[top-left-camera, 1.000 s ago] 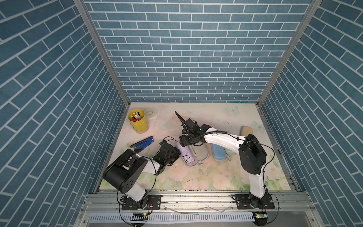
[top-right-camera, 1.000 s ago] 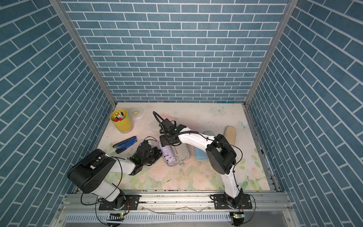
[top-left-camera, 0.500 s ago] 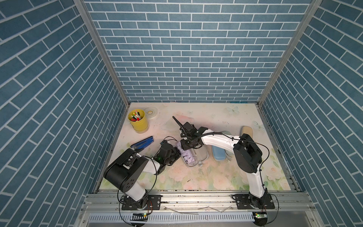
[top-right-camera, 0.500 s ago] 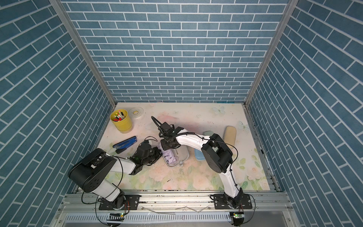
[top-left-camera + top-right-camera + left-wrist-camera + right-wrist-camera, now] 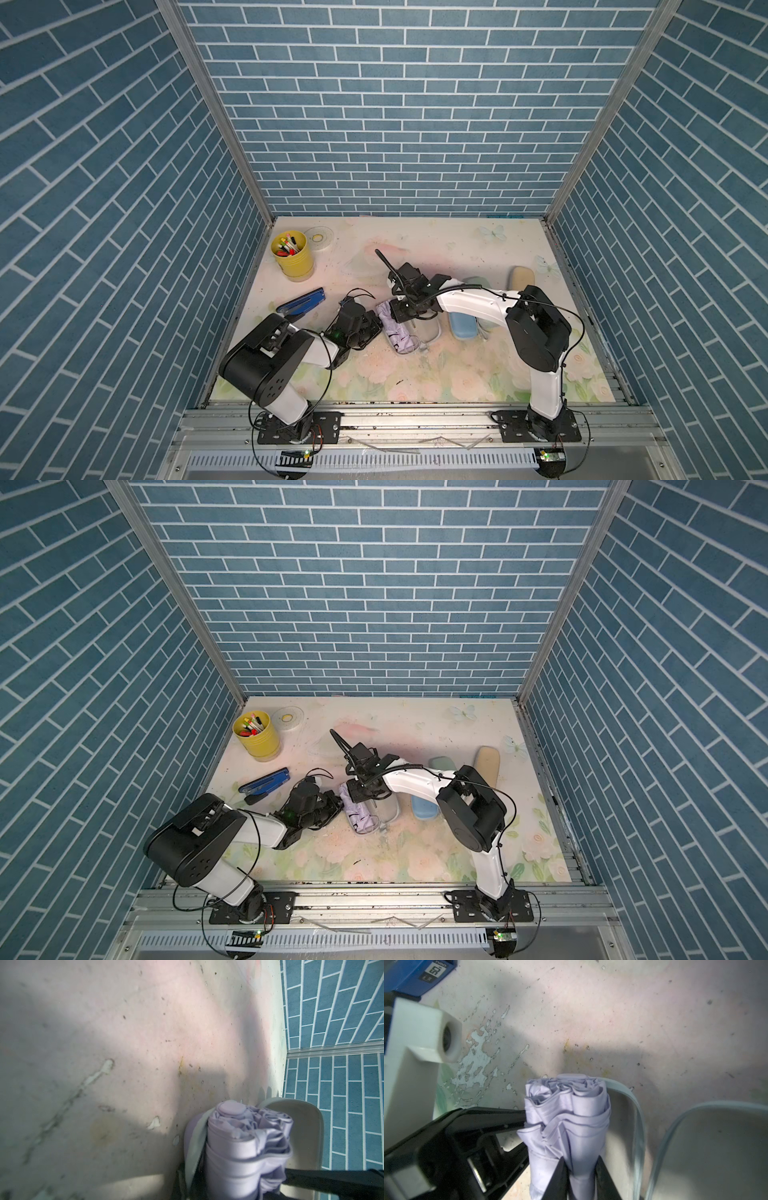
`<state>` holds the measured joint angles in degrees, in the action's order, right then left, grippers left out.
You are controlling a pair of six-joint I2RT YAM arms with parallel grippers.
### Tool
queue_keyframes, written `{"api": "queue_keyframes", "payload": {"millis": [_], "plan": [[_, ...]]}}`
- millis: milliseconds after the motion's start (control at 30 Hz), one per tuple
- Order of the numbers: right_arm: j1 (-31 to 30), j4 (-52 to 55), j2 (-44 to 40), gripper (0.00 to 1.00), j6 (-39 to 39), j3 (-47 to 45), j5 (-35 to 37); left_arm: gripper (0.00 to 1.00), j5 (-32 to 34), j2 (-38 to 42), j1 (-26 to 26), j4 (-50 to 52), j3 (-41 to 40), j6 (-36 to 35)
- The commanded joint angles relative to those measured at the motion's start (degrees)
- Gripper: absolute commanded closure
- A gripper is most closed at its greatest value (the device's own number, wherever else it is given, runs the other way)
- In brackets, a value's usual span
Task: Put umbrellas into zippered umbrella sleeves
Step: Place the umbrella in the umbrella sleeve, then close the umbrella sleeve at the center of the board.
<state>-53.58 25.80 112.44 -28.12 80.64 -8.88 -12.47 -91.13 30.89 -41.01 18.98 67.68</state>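
Observation:
A lilac umbrella (image 5: 397, 332) (image 5: 359, 812) lies in one half of an opened lilac sleeve (image 5: 430, 332) (image 5: 390, 808) mid-table, with the pale grey other half spread beside it. My right gripper (image 5: 581, 1174) (image 5: 398, 312) is part open around a fold of the umbrella (image 5: 571, 1115), at its far end in both top views. My left gripper (image 5: 194, 1180) (image 5: 376, 326) is shut on the sleeve's wall (image 5: 193, 1147) beside the umbrella (image 5: 249, 1142). To the right lie zipped sleeves: blue (image 5: 461, 326), mint (image 5: 473, 282) and beige (image 5: 522, 276).
A yellow cup of pens (image 5: 292, 255) and a tape roll (image 5: 318, 239) stand at the back left. A dark blue stapler (image 5: 301, 301) lies just left of my left gripper. Brick-patterned walls close in three sides.
My right gripper has come down and forward onto the lilac umbrella, and its jaws have narrowed onto the fabric. The left arm has stayed where it was.

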Motion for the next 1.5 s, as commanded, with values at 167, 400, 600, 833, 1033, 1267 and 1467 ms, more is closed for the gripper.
{"api": "queue_keyframes", "payload": {"millis": [167,400,600,833,1033,1267,1467], "plan": [[-0.55,5.31,-2.58,0.91,-1.28,-6.04,-4.65,1.00,2.28,2.66,-1.72,1.26,1.77,-1.70],[-0.43,4.75,-1.08,0.87,-2.37,-5.24,-4.78,1.00,2.78,2.73,-1.69,2.56,3.11,-2.70],[1.86,7.37,-5.58,0.57,-1.46,-1.59,-5.75,1.00,1.72,3.98,-1.71,4.43,3.06,-3.03],[13.97,11.49,-17.17,0.32,2.19,-9.13,-6.63,0.96,0.19,5.14,-1.71,10.32,5.42,-7.02],[19.65,4.05,-14.11,0.21,3.51,-14.19,-20.03,0.96,-1.50,2.47,-1.72,10.88,7.35,-8.05],[14.55,1.36,-13.87,0.19,6.17,-13.68,-28.77,0.98,-2.50,-0.43,-1.72,10.04,9.13,-8.27],[5.76,4.90,-9.81,0.20,9.75,-9.48,-27.23,0.98,-3.91,-2.85,-1.72,6.61,9.79,-7.74]]}}
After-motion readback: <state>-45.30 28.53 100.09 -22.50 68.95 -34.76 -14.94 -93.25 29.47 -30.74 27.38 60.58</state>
